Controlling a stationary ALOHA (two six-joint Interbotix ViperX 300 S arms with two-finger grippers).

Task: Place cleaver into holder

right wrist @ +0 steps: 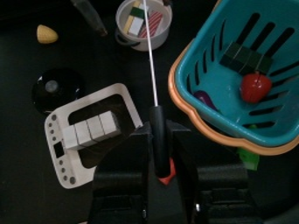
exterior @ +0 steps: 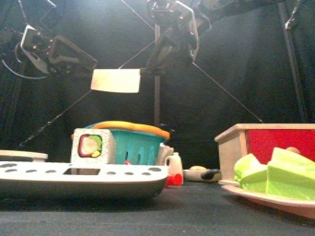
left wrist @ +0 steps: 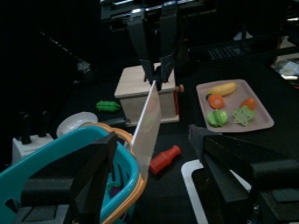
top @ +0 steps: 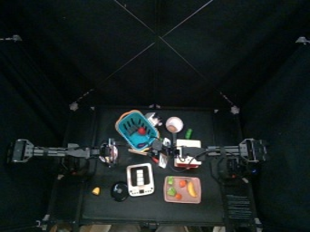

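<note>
Black curtains (top: 49,63) hang on every side, closing in a small black counter (top: 109,210) at the lower middle of the overhead frame. Thin pale lines (top: 160,34) cross in an X above it, running out toward the upper corners. Past the counter's edges, everything is dark.
</note>
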